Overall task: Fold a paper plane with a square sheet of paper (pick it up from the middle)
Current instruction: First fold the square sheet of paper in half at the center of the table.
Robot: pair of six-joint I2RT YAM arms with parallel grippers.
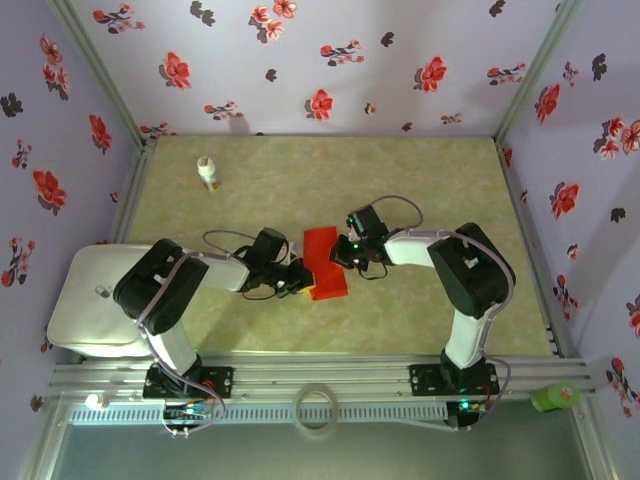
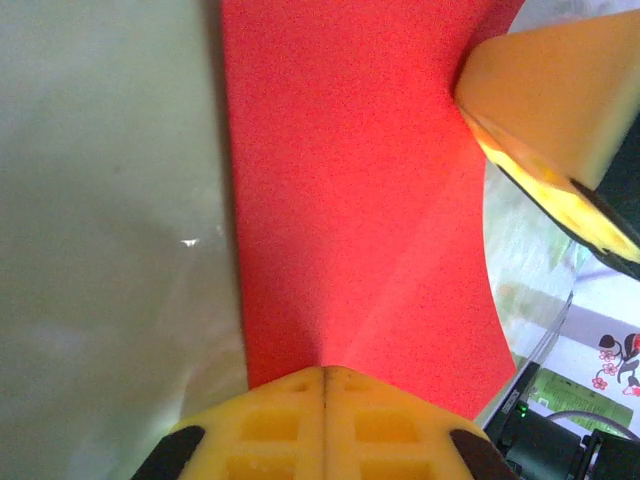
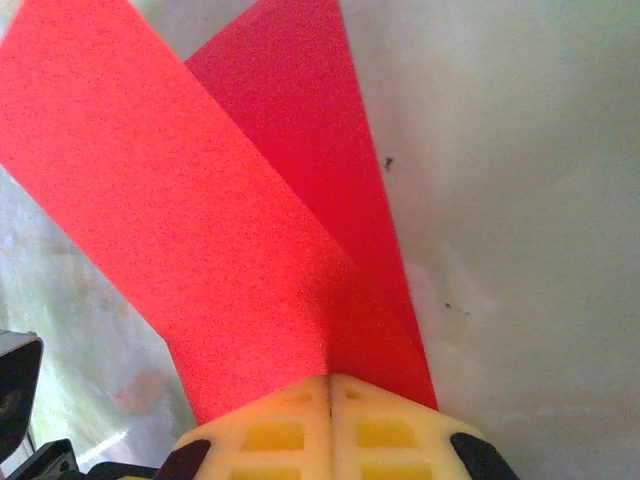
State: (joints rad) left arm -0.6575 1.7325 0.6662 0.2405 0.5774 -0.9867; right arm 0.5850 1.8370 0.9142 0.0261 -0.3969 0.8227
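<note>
Two arms reach in from the near edge and meet mid-table on one thing. Nearest: pale ring [image 1: 316, 408] lying just in front of grey metal rail [image 1: 330, 375] that carries both arm bases; small green object [image 1: 555, 397] at rail's right end. Left of the left arm, white rounded pad [image 1: 85, 300], partly hidden by that arm. Farther in, over mottled green-beige table top [image 1: 430, 190], left gripper [image 1: 299, 280] has its fingers clenched, yellow pads pressed together on near-left edge of square sheet of thin bright red paper [image 1: 326, 262]. Right gripper [image 1: 346, 257] is clamped the same way on sheet's right side, so paper sits btwn the two, approx ctr of table. Wrist views: sheet is folded, w/ two red layers splaying apart from the right gripper's pinch — one close to the table, the other lifted. Well beyond, far left, small white bottle w/ orange band [image 1: 209, 173] sits alone. Purple walls w/ red & black flower print [image 1: 300, 60] close off far, left and right sides.
</note>
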